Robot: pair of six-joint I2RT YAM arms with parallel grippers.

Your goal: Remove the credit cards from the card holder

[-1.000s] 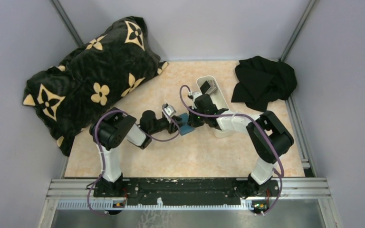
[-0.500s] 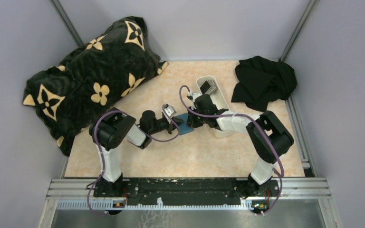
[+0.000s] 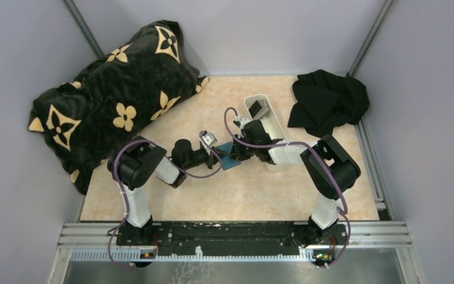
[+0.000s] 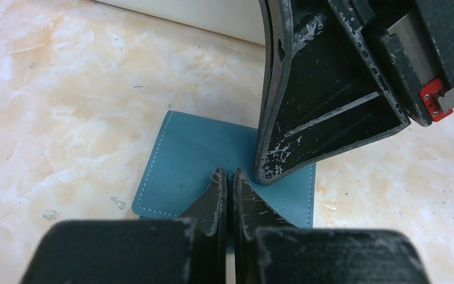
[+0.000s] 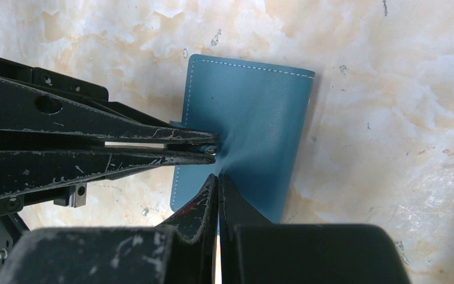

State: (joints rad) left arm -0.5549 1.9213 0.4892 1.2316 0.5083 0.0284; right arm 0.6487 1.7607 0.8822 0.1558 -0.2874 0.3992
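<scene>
The teal-blue card holder [image 3: 232,161] lies on the marbled tabletop between my two grippers. My left gripper [image 3: 221,155] comes from the left and is shut on the holder; in the left wrist view its tips [image 4: 227,173] pinch the near edge of the holder [image 4: 177,160]. My right gripper [image 3: 237,154] comes from the right and is shut on the holder's opposite edge [image 5: 217,176]. In the right wrist view the holder [image 5: 260,112] puckers where both tips meet. A dark grey card [image 3: 260,109] lies in the white tray. No card shows at the holder.
A long white tray [image 3: 276,129] stands just behind the right gripper. A large black pillow with tan flowers [image 3: 112,100] fills the back left. A black cloth [image 3: 328,103] lies at the back right. Grey walls close in the table on three sides.
Both grippers and the holder between them have hardly moved. The left gripper has just closed on the holder; the right one stays shut on it.
</scene>
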